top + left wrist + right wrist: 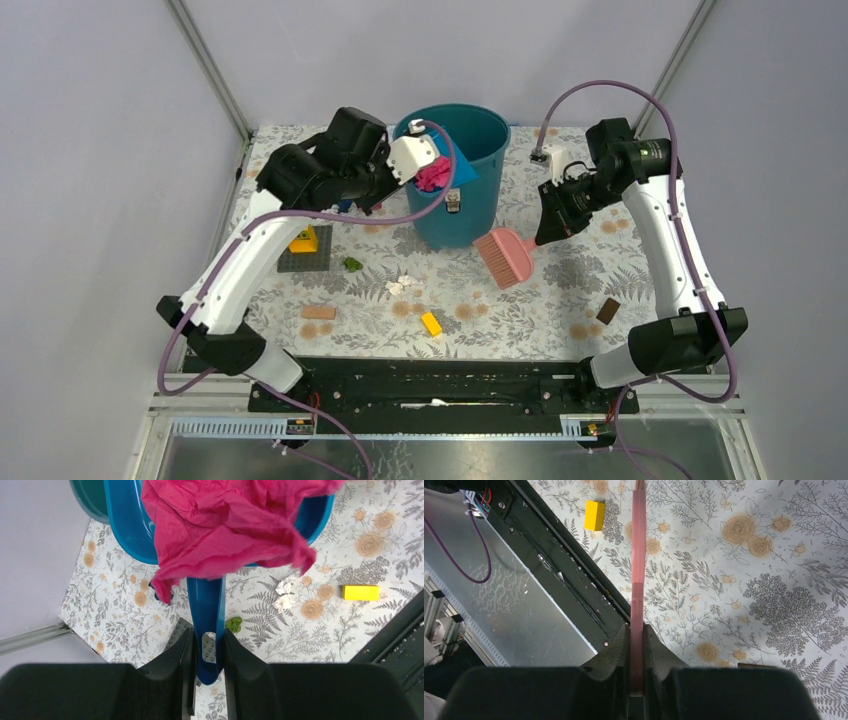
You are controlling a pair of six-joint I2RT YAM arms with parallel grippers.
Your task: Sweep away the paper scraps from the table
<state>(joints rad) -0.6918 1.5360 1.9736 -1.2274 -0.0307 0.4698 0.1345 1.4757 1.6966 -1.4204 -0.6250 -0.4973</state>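
Note:
My left gripper (424,166) is shut on the handle of a blue dustpan (463,169), held tilted over the teal bucket (470,215). A magenta-pink paper wad (432,174) lies in the pan; the left wrist view shows it (225,525) large above the handle (206,610) between my fingers (206,647). A green wad (352,264) and a white wad (403,285) lie on the floral table (560,300). My right gripper (548,226) is shut on the handle (638,580) of a pink brush (505,257) held above the table right of the bucket.
A yellow brick (431,323), a tan block (318,312) and a brown block (607,310) lie near the front edge. A grey baseplate (292,262) with a yellow piece sits at the left. A black rail (430,380) runs along the near edge.

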